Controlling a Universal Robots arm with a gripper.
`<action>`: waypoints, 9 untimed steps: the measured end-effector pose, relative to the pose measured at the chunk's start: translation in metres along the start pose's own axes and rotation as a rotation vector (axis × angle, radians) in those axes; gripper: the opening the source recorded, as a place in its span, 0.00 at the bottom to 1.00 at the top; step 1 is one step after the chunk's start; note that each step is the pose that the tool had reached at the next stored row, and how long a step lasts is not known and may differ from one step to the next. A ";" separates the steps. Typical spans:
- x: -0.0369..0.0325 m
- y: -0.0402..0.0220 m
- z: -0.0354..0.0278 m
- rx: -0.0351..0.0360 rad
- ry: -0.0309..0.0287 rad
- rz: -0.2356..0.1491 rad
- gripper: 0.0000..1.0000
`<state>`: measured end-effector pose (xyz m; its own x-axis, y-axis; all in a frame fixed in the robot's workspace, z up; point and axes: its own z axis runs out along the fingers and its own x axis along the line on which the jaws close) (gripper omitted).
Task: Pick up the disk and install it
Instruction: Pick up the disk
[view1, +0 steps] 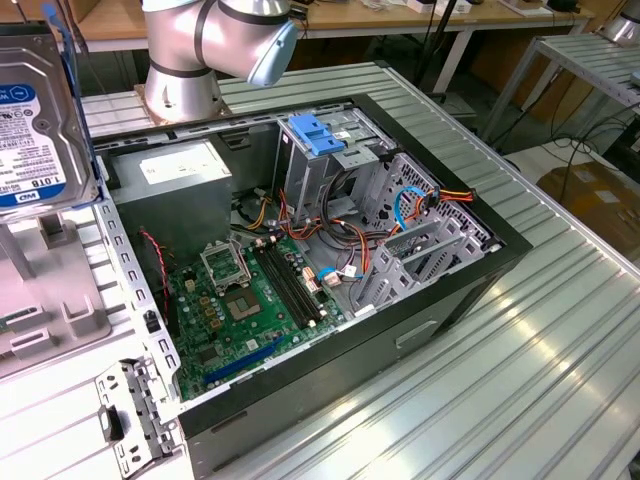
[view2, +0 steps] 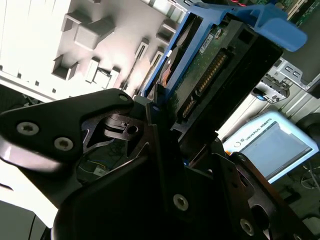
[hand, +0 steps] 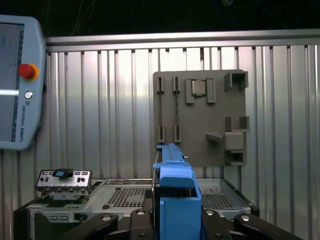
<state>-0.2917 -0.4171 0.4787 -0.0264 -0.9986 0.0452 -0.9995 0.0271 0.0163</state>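
The arm's gripper (hand: 176, 221) is clamped on the disk (view1: 35, 130), with its black fingers (view2: 95, 112) pressing on both sides of the drive. It holds the drive up in the air on edge, outside the computer. In the exterior view the disk sits at the far left edge with its blue-and-white label facing out and a blue rail (view1: 72, 90) running down its side. It hangs above a grey holder tray (view1: 50, 300) that lies on the ribbed metal table (view1: 520, 400), just beside the open computer case (view1: 420, 330). In the second wrist view the dark underside is turned this way, showing a green circuit board (view2: 200, 75) and a row of connector pins. Inside the case a grey power supply (view1: 175, 170) sits at the far corner towards the exterior view's left, and a green motherboard (view1: 235, 320) lies on the floor nearer to us. A bare blue bracket (view1: 315, 135) rests on top of the metal drive cage at the far side, with coloured cables trailing below it. The silver arm (view1: 215, 40) stands on the table behind the case. In the first wrist view a processor chip (hand: 198, 88) rests in one slot of the grey tray, and a teach pendant (hand: 20, 80) with a red button lies on the table well apart from it.
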 end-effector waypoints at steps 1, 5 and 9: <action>0.0003 -0.0005 0.0001 0.0000 0.0000 0.000 0.36; 0.0014 -0.0023 0.0004 0.0002 -0.0001 0.000 0.36; 0.0025 -0.0045 0.0006 0.0001 0.0000 0.000 0.36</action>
<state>-0.2872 -0.4197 0.4782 -0.0264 -0.9986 0.0452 -0.9995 0.0272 0.0163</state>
